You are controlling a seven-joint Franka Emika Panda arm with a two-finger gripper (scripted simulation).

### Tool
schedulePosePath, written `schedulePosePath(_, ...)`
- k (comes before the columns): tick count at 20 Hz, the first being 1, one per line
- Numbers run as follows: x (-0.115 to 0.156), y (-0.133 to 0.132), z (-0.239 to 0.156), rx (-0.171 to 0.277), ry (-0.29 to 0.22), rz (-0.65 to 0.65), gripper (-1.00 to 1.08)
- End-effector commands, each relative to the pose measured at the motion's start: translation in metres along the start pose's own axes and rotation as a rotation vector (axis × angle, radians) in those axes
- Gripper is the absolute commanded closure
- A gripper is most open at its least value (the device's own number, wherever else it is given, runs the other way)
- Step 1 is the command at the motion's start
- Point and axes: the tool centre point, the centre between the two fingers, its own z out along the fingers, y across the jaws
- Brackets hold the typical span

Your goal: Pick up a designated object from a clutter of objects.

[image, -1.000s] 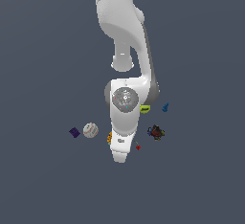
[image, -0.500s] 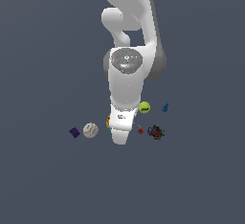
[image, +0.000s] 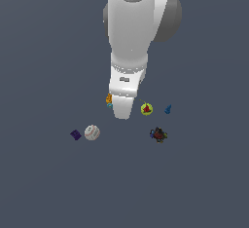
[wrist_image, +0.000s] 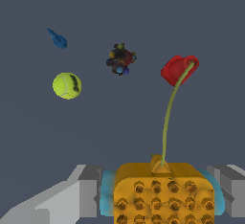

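floor [image: 44, 193]: flat dark blue-grey surface, fills pretty much the whole exterior view
floor finish: matte, even tone, looks the same in the wrist view

Orange lump [wrist_image: 162, 193] between hand [wrist_image: 160, 194] fingers [wrist_image: 88, 194]

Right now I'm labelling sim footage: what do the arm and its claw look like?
The arm is glossy white with rounded links, a grey joint cap on top and a small dark mark low on the wrist. The claw has flat, blocky, light grey fingers.
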Motion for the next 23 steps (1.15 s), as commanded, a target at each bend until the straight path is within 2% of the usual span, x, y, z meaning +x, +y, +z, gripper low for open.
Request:
schedulePosePath(1, -0.001, -0.009, -0.029, 0.000, 0.001, 0.000, 1.08)
schedulePosePath(12, -0.005, -0.037, -0.124, 0.000, 0.003, 0.000, 1.08)
schedulePosePath(17, -0.007, -0.043, -0.146, 0.000, 0.003, 0.001, 1.08)
schedulePosePath(23, -0.007, -0.044, -0.155, -0.001, 0.002, 0.002, 1.08)
